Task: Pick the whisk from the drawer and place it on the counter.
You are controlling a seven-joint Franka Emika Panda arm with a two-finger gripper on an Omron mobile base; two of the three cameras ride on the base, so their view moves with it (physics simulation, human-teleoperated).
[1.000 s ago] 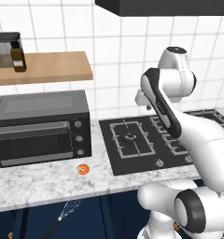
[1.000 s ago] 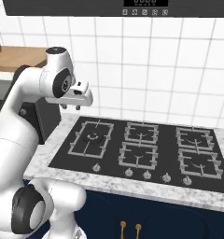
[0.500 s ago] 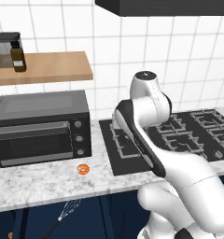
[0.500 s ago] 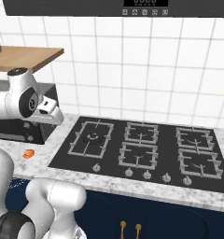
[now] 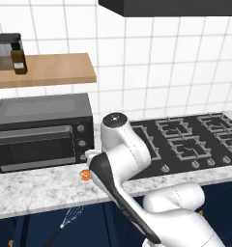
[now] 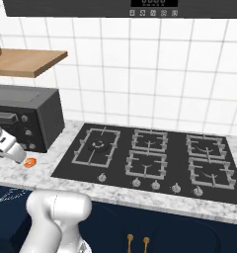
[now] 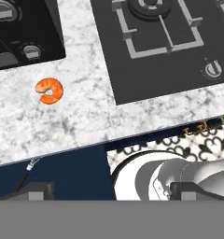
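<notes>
The whisk (image 5: 65, 223) lies in the open navy drawer (image 5: 36, 226) below the counter's front edge, wire loops toward the counter and dark handle running down-left. In the hand view a short piece of the whisk (image 7: 29, 168) shows near the left finger tip, inside the drawer (image 7: 72, 172). My gripper (image 7: 113, 192) is open, its tips far apart with nothing between them. It hangs above the front edge of the marbled counter (image 7: 86, 119), in front of the oven. The whisk's wires (image 6: 11, 195) show faintly at the lower left of the right base view.
A small orange object (image 7: 49, 90) lies on the counter near the hand. A black toaster oven (image 5: 40, 132) stands at the left, a black gas hob (image 6: 150, 158) to the right. A wooden wall shelf (image 5: 45, 72) carries a brown bottle (image 5: 19, 59).
The arm has swung left from above the hob to the counter's front edge by the oven, and the hand has come lower. The whisk and orange object have not moved.
</notes>
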